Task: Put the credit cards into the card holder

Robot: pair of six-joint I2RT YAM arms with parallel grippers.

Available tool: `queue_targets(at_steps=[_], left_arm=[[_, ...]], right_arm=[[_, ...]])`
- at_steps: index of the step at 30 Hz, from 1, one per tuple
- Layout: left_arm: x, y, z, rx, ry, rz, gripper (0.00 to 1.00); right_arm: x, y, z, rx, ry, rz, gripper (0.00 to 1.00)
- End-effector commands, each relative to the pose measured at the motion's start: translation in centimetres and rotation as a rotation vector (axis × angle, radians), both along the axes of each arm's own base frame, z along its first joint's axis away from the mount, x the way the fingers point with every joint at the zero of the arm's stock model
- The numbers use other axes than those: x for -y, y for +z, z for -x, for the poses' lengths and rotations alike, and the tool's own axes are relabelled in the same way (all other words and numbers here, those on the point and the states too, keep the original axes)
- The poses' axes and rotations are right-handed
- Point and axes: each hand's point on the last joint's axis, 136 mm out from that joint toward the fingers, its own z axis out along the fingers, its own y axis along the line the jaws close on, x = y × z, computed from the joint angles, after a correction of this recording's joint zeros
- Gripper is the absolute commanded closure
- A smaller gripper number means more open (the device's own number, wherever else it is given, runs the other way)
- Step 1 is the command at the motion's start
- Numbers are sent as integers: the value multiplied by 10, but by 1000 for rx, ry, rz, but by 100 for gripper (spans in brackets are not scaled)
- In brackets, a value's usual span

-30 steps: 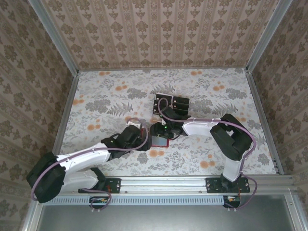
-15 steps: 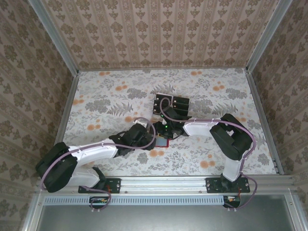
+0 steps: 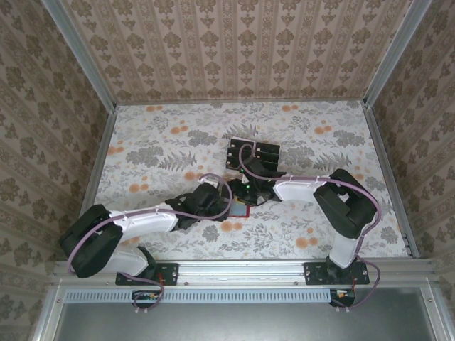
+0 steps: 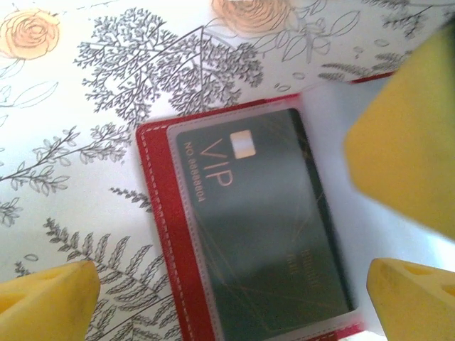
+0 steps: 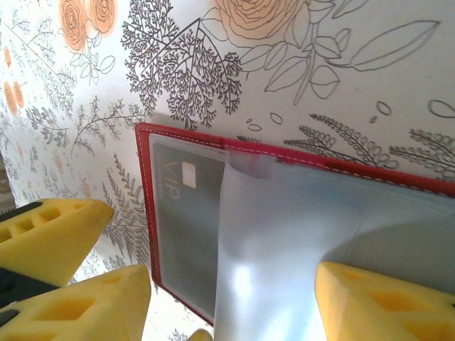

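The card holder (image 4: 160,234) is a red wallet lying open on the flowered table, and shows red beneath both grippers in the top view (image 3: 239,211). One black credit card (image 4: 263,227) marked VIP sits inside its left clear pocket, also seen from the right wrist (image 5: 186,213). My left gripper (image 4: 227,312) hangs open over that pocket, its yellow fingers (image 4: 43,302) wide on either side. My right gripper (image 5: 234,312) is open over the wallet's middle, where a clear pocket leaf (image 5: 284,241) stands raised between its fingers (image 5: 384,305). More black credit cards (image 3: 266,151) sit behind.
A clear tiered rack (image 3: 245,162) holds those cards just behind the right gripper. Both grippers (image 3: 226,204) crowd close together over the wallet. Walls with an aluminium frame (image 3: 106,142) bound the table left, right and back.
My left arm has swung right, bringing its gripper over the wallet's left side. The right gripper stays over the wallet with its fingers slightly wider.
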Motion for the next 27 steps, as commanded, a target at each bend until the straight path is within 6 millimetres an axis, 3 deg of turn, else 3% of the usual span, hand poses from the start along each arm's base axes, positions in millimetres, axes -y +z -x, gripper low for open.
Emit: queue_targets(at_steps=[1, 9, 20, 27], left_arm=[[-9, -10, 3, -9, 29, -37, 0], [-11, -17, 4, -23, 38, -51, 0], [-9, 1, 3, 13, 26, -17, 0], [-9, 10, 2, 33, 22, 7, 0]], right_arm=[[8, 17, 2, 19, -12, -12, 36], [15, 19, 6, 29, -19, 2, 36], [16, 13, -3, 66, 41, 91, 36], [10, -4, -5, 28, 62, 108, 36]])
